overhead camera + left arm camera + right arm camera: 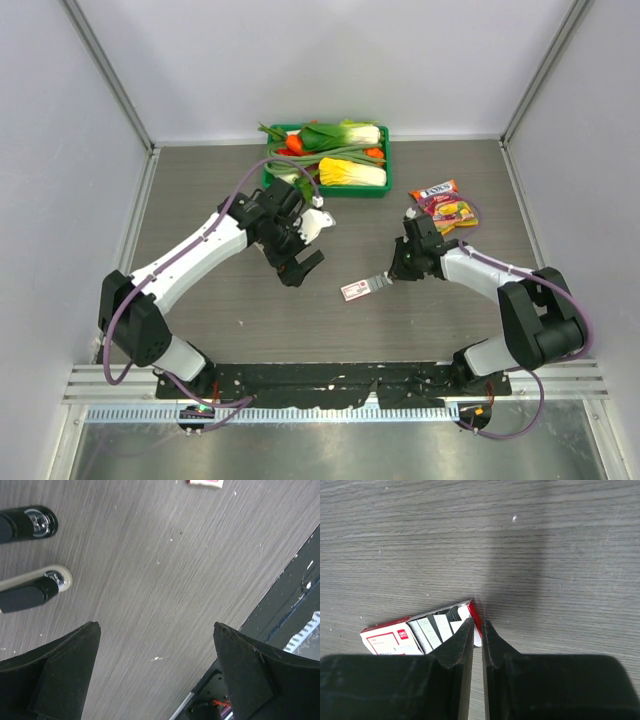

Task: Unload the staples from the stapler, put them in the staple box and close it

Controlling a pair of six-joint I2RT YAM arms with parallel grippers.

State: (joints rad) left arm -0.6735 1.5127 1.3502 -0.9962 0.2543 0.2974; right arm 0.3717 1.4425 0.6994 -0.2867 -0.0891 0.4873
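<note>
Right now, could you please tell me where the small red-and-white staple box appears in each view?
Top view: staple box just right of centre.
Left wrist: at the top edge, cut off.
Right wrist: lower left, by the right gripper.
Shared landmark: the grey wood-grain table.

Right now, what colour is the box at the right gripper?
Red and white box, best in the right wrist view.
</note>
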